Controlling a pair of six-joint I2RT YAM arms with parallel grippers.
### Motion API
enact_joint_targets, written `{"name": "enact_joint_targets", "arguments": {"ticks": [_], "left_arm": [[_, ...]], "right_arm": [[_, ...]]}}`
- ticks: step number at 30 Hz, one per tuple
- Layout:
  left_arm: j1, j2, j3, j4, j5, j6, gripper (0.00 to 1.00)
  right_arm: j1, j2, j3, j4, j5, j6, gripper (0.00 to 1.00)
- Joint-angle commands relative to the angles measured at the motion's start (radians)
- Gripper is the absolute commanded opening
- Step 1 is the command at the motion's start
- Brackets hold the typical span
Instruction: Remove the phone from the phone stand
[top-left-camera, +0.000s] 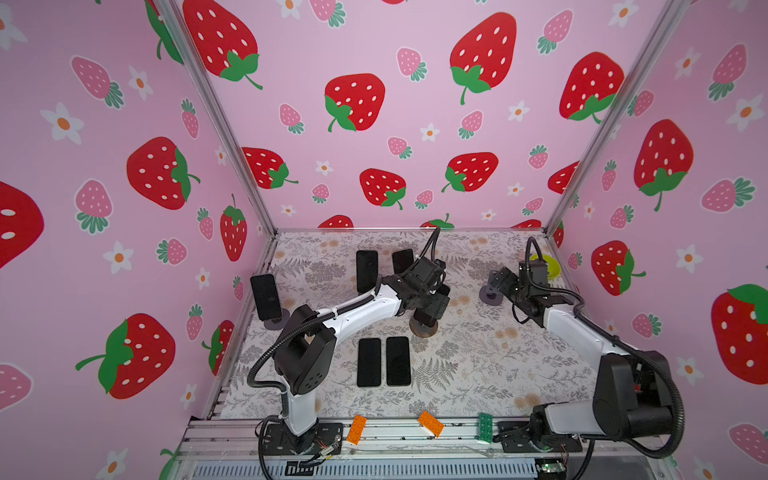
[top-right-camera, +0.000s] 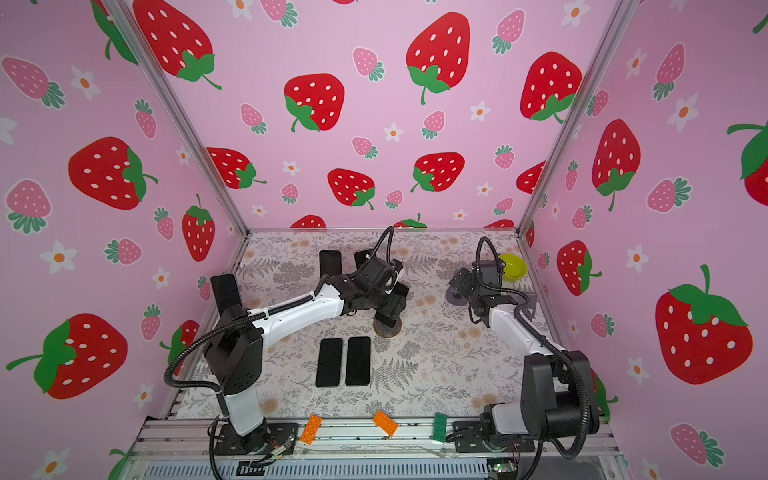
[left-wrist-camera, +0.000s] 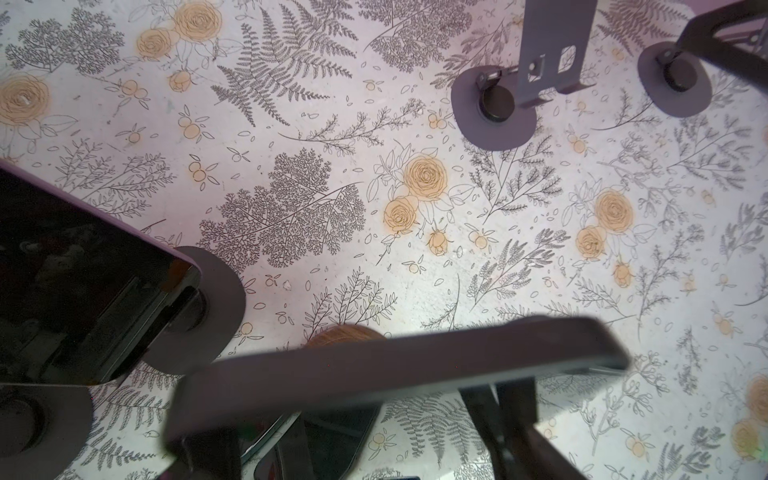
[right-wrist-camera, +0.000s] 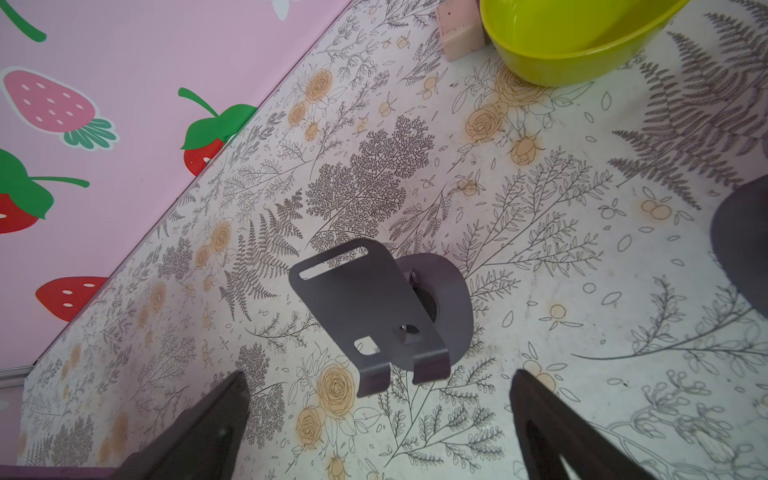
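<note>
Over the middle of the table (top-left-camera: 478, 365), the left gripper (top-left-camera: 430, 309) sits on top of the wood-based phone stand (top-left-camera: 424, 329), arm reaching across from the left. In the left wrist view the phone (left-wrist-camera: 395, 365) runs edge-on across the frame. The wooden base shows just behind it, and a dark finger (left-wrist-camera: 511, 419) pokes out from under it on either side, so the jaws straddle the phone. Contact isn't readable, so can't tell whether it's pinched or only bracketed. Reads as the grasp step; the phone looks not yet off its stand (cradle mostly hidden). Approach from above makes sense: the phone probably has to go up and out, not sideways.

The right gripper (right-wrist-camera: 380, 415) is spread wide with nothing in it, near an empty grey stand (right-wrist-camera: 374, 320) and the green bowl (right-wrist-camera: 573, 45). It looks parked out of the way.

Two flat phones (top-left-camera: 369, 361) lie side by side at front-centre, likely the drop spot. Three more are upright on stands: the left-edge phone (top-left-camera: 265, 296) and two back phones (top-left-camera: 367, 270).

Surface is a flat, matte white sheet printed with grey ferns and orange roses. The front rail (top-left-camera: 395, 436) carries two orange bricks (top-left-camera: 356, 429) and a green brick (top-left-camera: 485, 427). The room is pink strawberry-and-flower wall panels (top-left-camera: 374, 124) on three sides, with aluminium posts in the corners.
</note>
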Motion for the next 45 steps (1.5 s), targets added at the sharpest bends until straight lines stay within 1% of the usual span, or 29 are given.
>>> {"name": "enact_joint_targets", "arguments": {"ticks": [1,13,16,18,22,29,34,39,44,45], "left_arm": [[-0.003,-0.045,0.006,-0.007,-0.034,0.0,0.84],[-0.003,-0.058,0.015,-0.013,-0.028,0.005,0.83],[-0.006,-0.053,0.011,-0.003,-0.018,0.0,0.88],[-0.009,-0.052,-0.001,0.02,-0.02,-0.004,0.99],[-0.012,-0.05,-0.019,0.065,-0.024,-0.016,0.99],[-0.022,-0.018,-0.008,0.052,-0.032,-0.01,0.99],[-0.059,0.001,-0.001,0.037,-0.127,0.058,0.99],[-0.062,0.009,-0.01,0.034,-0.164,0.057,1.0],[-0.062,0.006,-0.019,0.052,-0.149,0.051,0.93],[-0.062,0.004,-0.021,0.055,-0.141,0.052,0.9]], "right_arm": [[-0.001,0.013,-0.013,0.003,-0.003,0.013,1.0],[-0.003,0.034,-0.011,0.006,-0.013,0.018,1.0],[-0.002,0.034,-0.011,0.004,-0.015,0.017,1.0],[-0.003,0.034,-0.011,0.004,-0.014,0.017,1.0],[-0.002,0.036,-0.011,0.003,-0.015,0.017,1.0],[-0.001,0.036,-0.011,0.004,-0.018,0.018,1.0],[-0.002,0.038,-0.011,0.005,-0.021,0.02,1.0],[-0.002,0.041,-0.01,0.004,-0.025,0.017,1.0],[-0.002,0.044,-0.01,0.004,-0.027,0.019,1.0],[-0.003,0.043,-0.009,0.004,-0.028,0.018,1.0]]}}
